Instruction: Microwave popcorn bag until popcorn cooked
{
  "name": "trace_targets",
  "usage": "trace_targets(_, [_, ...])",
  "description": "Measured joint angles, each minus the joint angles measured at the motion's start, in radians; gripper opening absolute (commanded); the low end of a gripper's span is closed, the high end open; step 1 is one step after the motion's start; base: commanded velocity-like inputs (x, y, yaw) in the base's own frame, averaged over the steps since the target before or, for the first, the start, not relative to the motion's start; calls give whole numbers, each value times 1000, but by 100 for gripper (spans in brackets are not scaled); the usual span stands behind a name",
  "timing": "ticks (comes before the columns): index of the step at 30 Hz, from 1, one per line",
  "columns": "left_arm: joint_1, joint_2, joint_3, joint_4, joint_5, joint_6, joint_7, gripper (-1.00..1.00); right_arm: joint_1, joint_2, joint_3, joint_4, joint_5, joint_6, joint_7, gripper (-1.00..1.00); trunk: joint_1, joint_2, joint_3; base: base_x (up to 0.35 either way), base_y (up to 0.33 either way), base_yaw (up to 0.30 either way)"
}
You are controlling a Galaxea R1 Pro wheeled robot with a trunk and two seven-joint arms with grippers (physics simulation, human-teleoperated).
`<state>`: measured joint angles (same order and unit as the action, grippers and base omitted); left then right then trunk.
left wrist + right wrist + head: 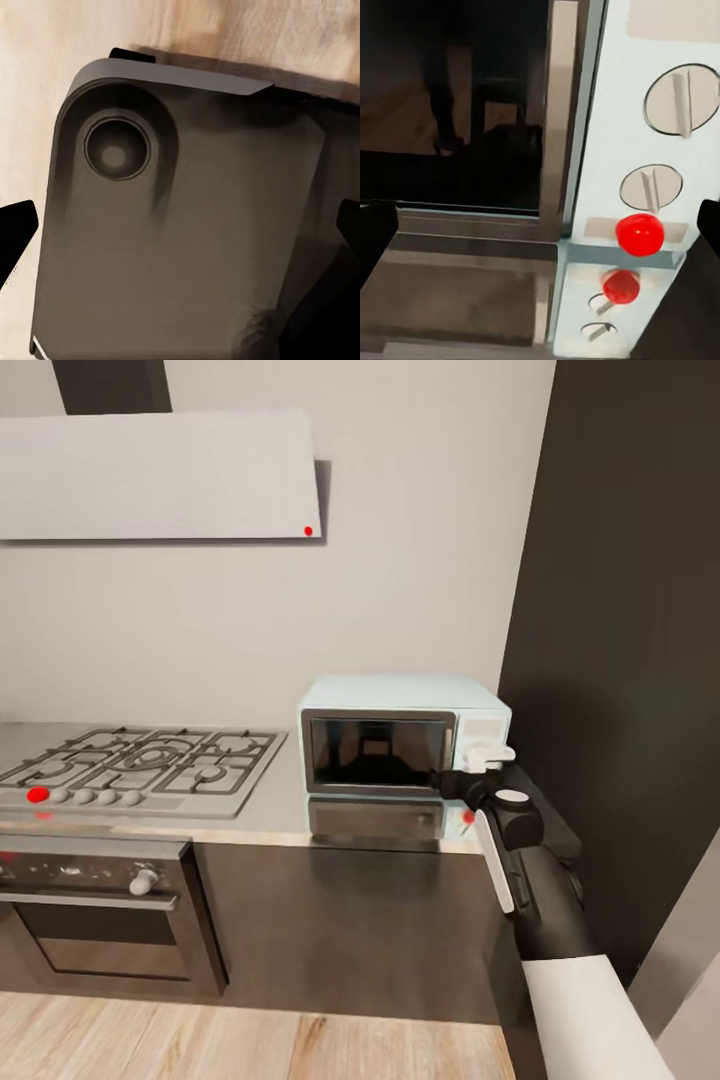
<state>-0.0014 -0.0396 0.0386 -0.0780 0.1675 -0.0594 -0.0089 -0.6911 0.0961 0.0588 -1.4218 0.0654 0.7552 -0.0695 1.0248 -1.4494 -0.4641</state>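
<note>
The pale-blue microwave (400,735) stands on the grey countertop (270,815) against the wall, its dark glass door (457,105) shut. My right gripper (448,784) hovers close in front of the microwave's lower right corner. In the right wrist view this gripper (540,240) is open, its dark fingertips (375,232) wide apart and empty. Between them lie the door's frame, two round knobs (682,97) and a red button (640,234) on the white panel. My left gripper (180,225) is open and empty, pointing down at my own grey base. The popcorn bag and popcorn are out of view.
A gas hob (140,765) takes up the countertop's left part, with a built-in oven (90,900) below it and a white hood (160,475) above. A tall dark cabinet (620,660) rises right beside the microwave. Light wood floor (200,1040) runs along the cabinet fronts.
</note>
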Motion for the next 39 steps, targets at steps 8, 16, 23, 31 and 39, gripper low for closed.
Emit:
trace_targets(8, [0,0,0,0,-1,0,-1,100,0,-2,0,-1,8,-2,-1,100,0,0,0,183,190,0])
trace_targets(16, [0,0,0,0,-1,0,-1,100,0,-1,0,1,6,9,-17,100,0,0,0,101,86,-28])
trace_targets(23, [0,1,0,0,0,0,-1,100,0,6,0,6,0,10,-72,100,0,0,0,2,2,-215])
trace_targets(31, [0,1,0,0,1,0,-1,100,0,7,1,6,-1,10,-75,100,0,0,0,0,0,-214])
trace_targets(39, [0,2,1,0,1,0,-1,100,0,7,6,8,-2,4,-66,100,0,0,0,0,0,-16])
